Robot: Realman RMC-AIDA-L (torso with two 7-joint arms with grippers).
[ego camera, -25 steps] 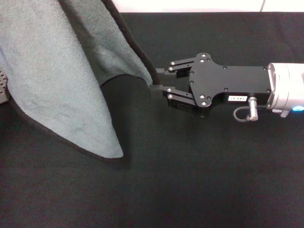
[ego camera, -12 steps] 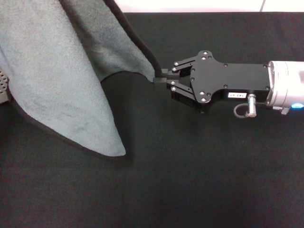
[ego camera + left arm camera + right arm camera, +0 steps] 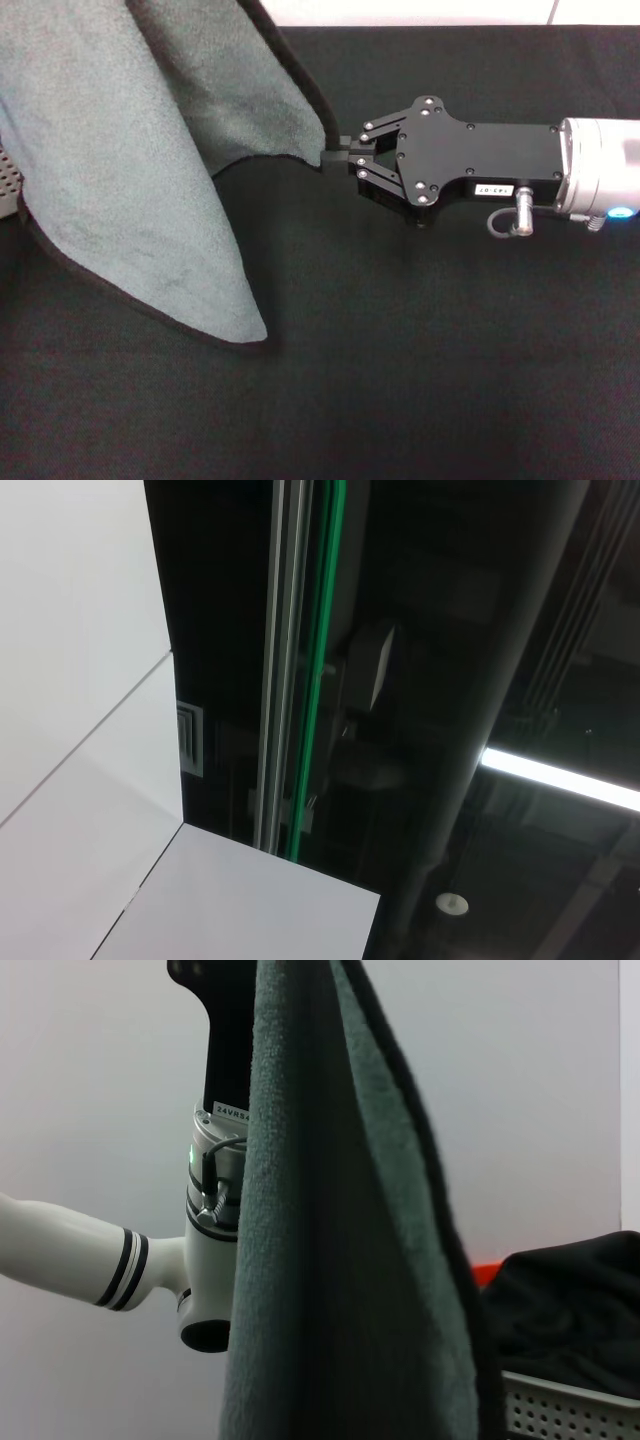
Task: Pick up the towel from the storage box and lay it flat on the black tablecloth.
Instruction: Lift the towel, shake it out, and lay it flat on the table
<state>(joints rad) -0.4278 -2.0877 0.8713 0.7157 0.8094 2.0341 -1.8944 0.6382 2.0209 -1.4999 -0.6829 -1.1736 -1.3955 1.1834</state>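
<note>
The right gripper pinches the hanging towel's black-edged corner between closed jaws above the black tablecloth.

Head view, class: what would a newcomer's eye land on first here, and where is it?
The big grey-green towel hangs down across the left of the scene, its lower tip above the black tablecloth. The right gripper reaches in from the right and is shut on the towel's black-stitched edge. In the right wrist view, the storage box peeks out behind the towel.

Grey-green towel hanging in folds, black-edged, low corner above black tablecloth
</note>
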